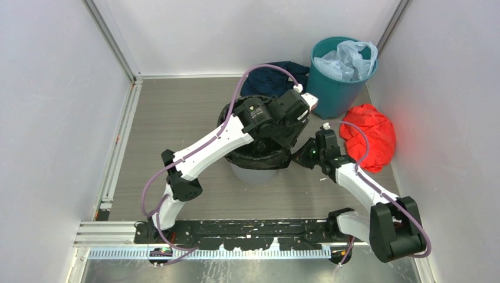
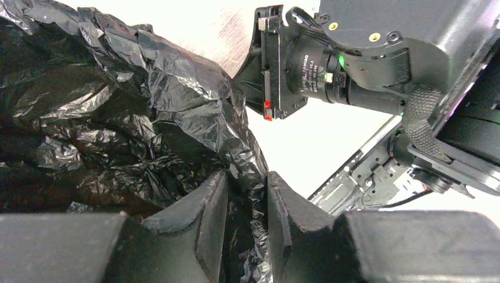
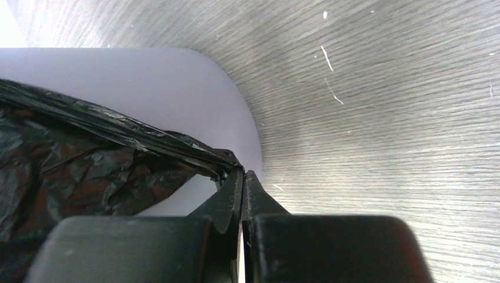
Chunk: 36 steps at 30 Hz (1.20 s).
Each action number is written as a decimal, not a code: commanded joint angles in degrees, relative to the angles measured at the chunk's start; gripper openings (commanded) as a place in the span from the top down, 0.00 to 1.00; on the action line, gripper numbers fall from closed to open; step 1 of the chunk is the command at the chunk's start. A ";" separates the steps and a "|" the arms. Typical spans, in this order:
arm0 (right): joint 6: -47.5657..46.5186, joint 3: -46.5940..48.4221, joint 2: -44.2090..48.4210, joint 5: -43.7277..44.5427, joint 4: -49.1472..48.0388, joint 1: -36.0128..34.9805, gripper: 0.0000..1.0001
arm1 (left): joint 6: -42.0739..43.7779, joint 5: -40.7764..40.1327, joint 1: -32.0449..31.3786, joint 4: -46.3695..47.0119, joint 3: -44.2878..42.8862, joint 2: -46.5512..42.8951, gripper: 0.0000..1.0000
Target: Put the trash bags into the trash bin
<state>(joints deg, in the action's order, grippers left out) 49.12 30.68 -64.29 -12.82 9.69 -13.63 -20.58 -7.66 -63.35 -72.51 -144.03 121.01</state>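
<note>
The black trash bag (image 1: 259,154) lies spread over the mouth of the light grey trash bin (image 1: 255,173) in the middle of the floor. My left gripper (image 1: 284,137) reaches over the bin from above. In the left wrist view it (image 2: 247,203) is partly open around a crinkled fold of the bag (image 2: 118,118). My right gripper (image 1: 302,158) is at the bin's right side. In the right wrist view it (image 3: 242,175) is shut on the bag's stretched edge (image 3: 118,127), just outside the bin's grey wall (image 3: 194,88).
A teal bin (image 1: 339,88) holding a pale blue plastic bag (image 1: 348,59) stands at the back right. A red cloth bundle (image 1: 371,135) lies right of my right arm. A dark blue cloth (image 1: 274,79) lies behind the grey bin. White walls enclose three sides.
</note>
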 commanded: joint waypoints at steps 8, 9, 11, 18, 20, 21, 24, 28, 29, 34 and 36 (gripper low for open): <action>1.93 -1.18 -7.91 -2.44 -9.45 0.23 0.99 | 0.71 -1.30 1.86 0.94 1.24 -3.12 0.69; 2.02 -1.15 -8.82 -2.88 -11.29 0.23 0.99 | 0.73 -1.30 2.01 1.01 1.40 -3.24 0.69; 2.27 -1.06 -10.56 -3.52 -12.79 0.20 0.99 | 0.72 -1.30 2.11 1.10 1.74 -3.55 0.69; 2.13 -1.08 -11.01 -4.83 -13.37 0.18 0.99 | 0.74 -1.22 2.76 1.91 3.19 -4.60 0.69; 1.71 -0.70 -9.74 -5.00 -11.97 0.21 0.93 | 0.72 -1.22 2.79 2.02 3.31 -4.69 0.68; 1.35 -0.29 -9.06 -5.14 -10.81 0.22 0.85 | 0.80 -1.10 2.86 2.02 3.19 -4.77 0.66; -0.85 1.73 -5.91 -4.39 -3.99 0.23 0.67 | 1.03 -0.77 2.86 2.02 2.61 -4.90 0.56; -5.39 6.01 0.14 0.88 7.71 0.19 0.55 | 1.58 -0.16 2.89 1.98 1.31 -5.55 0.44; -6.57 7.47 1.54 2.60 10.93 0.23 0.53 | 1.75 0.00 2.90 2.02 0.89 -5.83 0.41; -12.12 16.48 7.05 10.45 24.36 0.25 0.46 | 2.42 0.47 2.93 2.39 0.33 -8.48 0.36; -14.48 20.63 7.86 12.53 28.37 0.22 0.44 | 2.70 0.26 2.94 2.82 0.53 -10.06 0.36</action>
<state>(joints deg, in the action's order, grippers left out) 41.32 43.13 -59.11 -7.70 26.44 -13.63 -19.33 -7.46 -60.62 -71.02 -140.97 117.58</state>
